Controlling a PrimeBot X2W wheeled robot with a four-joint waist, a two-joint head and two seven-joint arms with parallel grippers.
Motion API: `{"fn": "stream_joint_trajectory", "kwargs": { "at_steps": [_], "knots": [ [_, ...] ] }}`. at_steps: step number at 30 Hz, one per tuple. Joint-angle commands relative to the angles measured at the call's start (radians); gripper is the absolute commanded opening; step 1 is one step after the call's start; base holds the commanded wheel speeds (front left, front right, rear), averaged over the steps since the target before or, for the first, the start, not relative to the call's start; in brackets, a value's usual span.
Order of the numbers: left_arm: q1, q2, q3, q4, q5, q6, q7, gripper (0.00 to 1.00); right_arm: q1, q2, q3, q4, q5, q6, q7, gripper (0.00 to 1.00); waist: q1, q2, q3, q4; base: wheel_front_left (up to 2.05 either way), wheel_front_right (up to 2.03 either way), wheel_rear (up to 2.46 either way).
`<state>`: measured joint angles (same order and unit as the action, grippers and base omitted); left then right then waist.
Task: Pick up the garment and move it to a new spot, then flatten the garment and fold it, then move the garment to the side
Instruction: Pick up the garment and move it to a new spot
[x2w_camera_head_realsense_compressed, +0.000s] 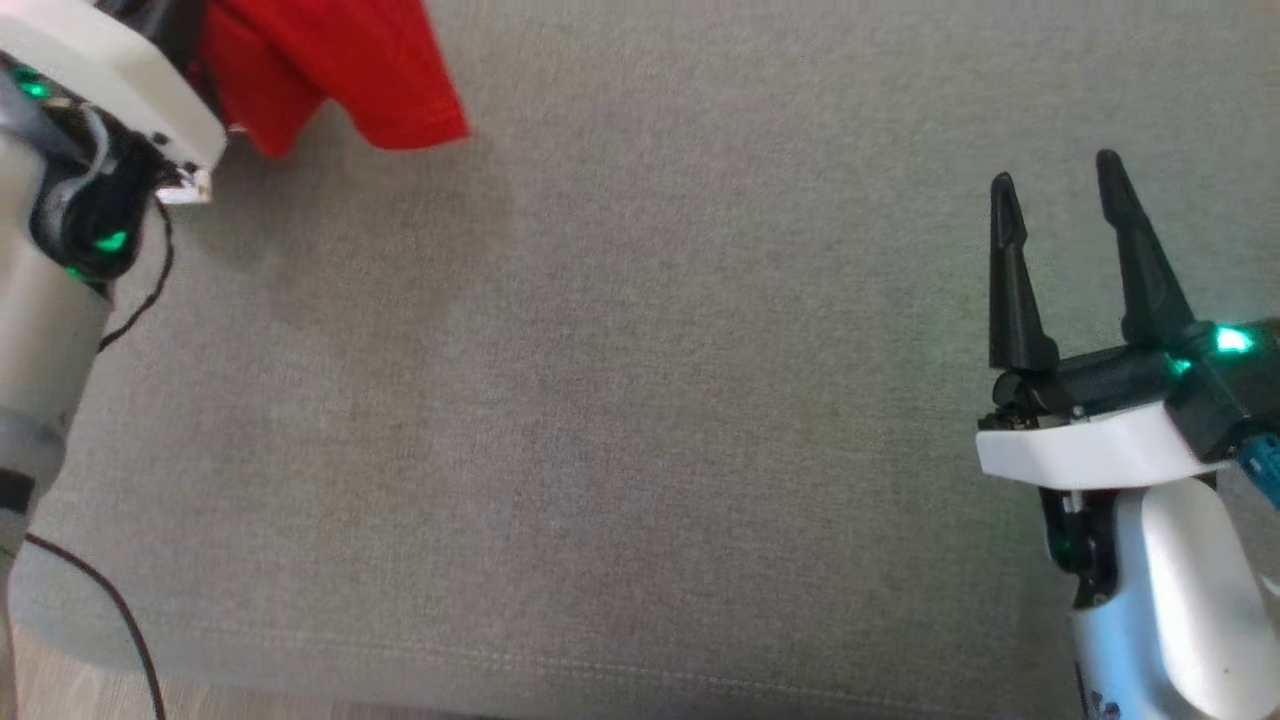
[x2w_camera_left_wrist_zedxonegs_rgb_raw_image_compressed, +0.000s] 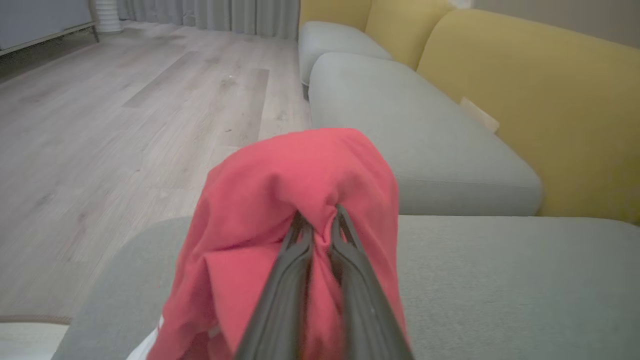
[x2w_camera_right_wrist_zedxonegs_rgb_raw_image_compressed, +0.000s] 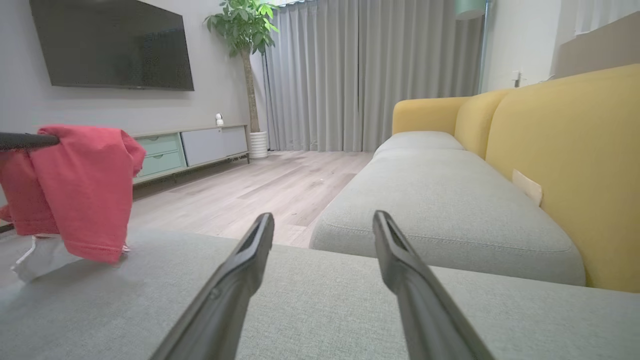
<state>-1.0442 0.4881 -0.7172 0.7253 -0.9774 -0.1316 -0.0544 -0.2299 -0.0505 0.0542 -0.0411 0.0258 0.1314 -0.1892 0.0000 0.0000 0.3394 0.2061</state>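
- Head view first: the grey cushion (x2w_camera_head_realsense_compressed: 640, 400) is the biggest thing before me, and I place everything else by it. Its wide middle lies bare.
- The red garment (x2w_camera_head_realsense_compressed: 320, 70) hangs above the cushion's far left corner, bunched up and not spread at all. I judge the pick-up done and the carry to a new spot to be the step in hand. Laying it down, flattening it, folding it and moving it aside are all left to do.
- The garment's long axis runs up and down. It is gathered at the top where it is pinched and falls from there in loose folds, with the hem pointing down at the cushion. In the right wrist view its lowest edge comes close to the cushion top, but I cannot tell whether it touches. I can make out no neck or sleeve, so I cannot say which end is uppermost.
- My right pincer (x2w_camera_head_realsense_compressed: 1055, 170) is released, its fingers spread with nothing between them. It hovers over the cushion's near right part, well apart from the garment.
- My left pincer (x2w_camera_left_wrist_zedxonegs_rgb_raw_image_compressed: 320, 220) is clenched on a fold at the garment's top, its fingers nearly together with cloth draping down both sides.
- A small white piece (x2w_camera_right_wrist_zedxonegs_rgb_raw_image_compressed: 35, 255) shows just below the garment at the cushion's left edge. I cannot tell whether it belongs to the garment.
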Motion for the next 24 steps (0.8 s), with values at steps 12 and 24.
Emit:
{"fn": "stream_joint_trajectory", "kwargs": {
  "at_steps": [12, 24],
  "knots": [
    [0.164, -0.04, -0.062, -0.384, -0.001, 0.129, 0.051, 0.0, 0.036, 0.0, 0.087, 0.035, 0.099, -0.001, -0.052, 1.0, 0.0, 0.0, -0.12, -0.103, 0.0, 0.0, 0.0],
    [0.286, -0.254, -0.143, -0.43, 0.017, 0.278, -0.011, 0.0, 0.031, 0.0, 0.194, 0.064, 0.16, -0.001, -0.069, 1.0, 0.0, 0.0, -0.117, -0.28, 0.0, 0.0, 0.0]
  ]
}}
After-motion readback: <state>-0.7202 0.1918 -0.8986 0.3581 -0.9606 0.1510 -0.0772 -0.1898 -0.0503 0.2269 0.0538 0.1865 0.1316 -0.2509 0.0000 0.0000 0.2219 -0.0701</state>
